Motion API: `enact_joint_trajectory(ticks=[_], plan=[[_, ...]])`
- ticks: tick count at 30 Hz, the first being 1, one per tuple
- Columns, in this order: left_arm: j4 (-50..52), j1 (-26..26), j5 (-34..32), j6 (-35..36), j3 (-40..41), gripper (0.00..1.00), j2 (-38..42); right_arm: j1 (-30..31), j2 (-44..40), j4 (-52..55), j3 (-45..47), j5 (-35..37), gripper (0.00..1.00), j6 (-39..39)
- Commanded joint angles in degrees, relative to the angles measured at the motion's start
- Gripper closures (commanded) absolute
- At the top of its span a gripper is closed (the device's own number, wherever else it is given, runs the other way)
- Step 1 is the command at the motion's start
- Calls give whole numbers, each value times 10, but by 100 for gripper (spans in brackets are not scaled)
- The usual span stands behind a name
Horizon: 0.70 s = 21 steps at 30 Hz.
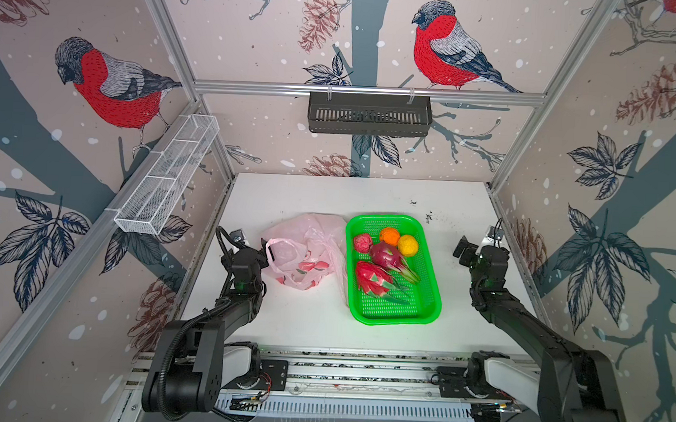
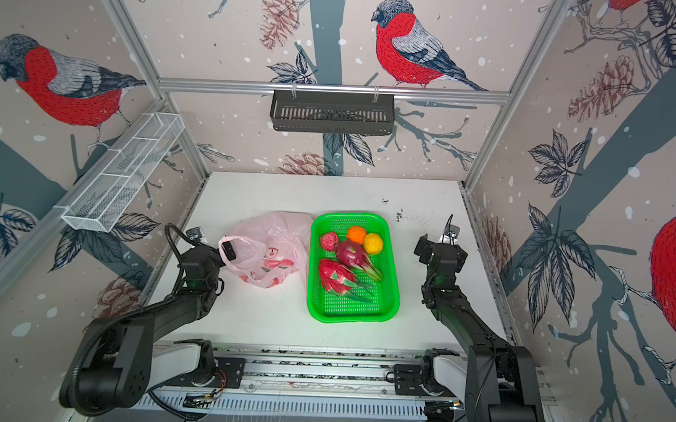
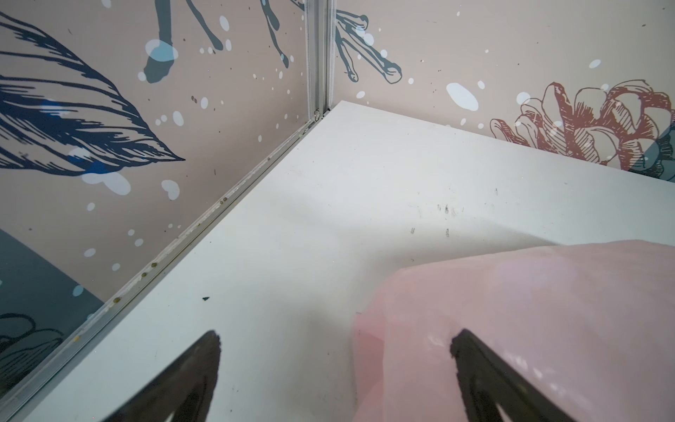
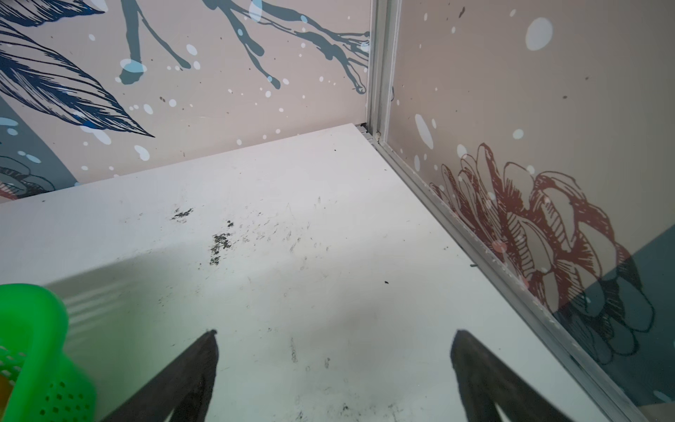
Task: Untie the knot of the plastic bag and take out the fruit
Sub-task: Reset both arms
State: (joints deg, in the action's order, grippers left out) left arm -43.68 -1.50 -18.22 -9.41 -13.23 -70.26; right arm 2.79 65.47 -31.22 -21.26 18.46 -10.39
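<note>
The plastic bag (image 1: pixel 307 238) (image 2: pixel 271 236) (image 3: pixel 548 310) stands puffed up on the white table, a handle loop spread at its left edge. The knot is out of view. The fruit sits in a green basket (image 1: pixel 394 323) (image 4: pixel 36 329) to the bag's right: two dragon fruits (image 1: pixel 389 256) (image 1: pixel 372 279), a bumpy red ball (image 1: pixel 362 243), an orange ball (image 1: pixel 389 235) and a yellow-orange ball (image 1: pixel 407 245). My left gripper (image 1: pixel 255 244) (image 3: pixel 334 339) is open at the bag's left edge, one finger against the pink film. My right gripper (image 1: pixel 479 241) (image 4: pixel 334 339) is open over bare table, right of the basket.
A black slotted shelf (image 1: pixel 369 114) hangs on the back wall and a white wire basket (image 1: pixel 167 175) on the left wall. Patterned walls close in three sides. The arms' metal rail (image 1: pixel 360 368) runs along the front edge. Dark scuffs (image 4: pixel 219 244) mark the table's far right.
</note>
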Motion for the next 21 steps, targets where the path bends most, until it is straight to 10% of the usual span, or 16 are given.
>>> enact_joint_trajectory(ticks=[1,21], plan=[[-114,-1,11,35,14,2,-18,-3,14,-88,18,19,1,19],[-218,-1,64,55,22,2,-62,-2,143,-306,66,1,1,39]])
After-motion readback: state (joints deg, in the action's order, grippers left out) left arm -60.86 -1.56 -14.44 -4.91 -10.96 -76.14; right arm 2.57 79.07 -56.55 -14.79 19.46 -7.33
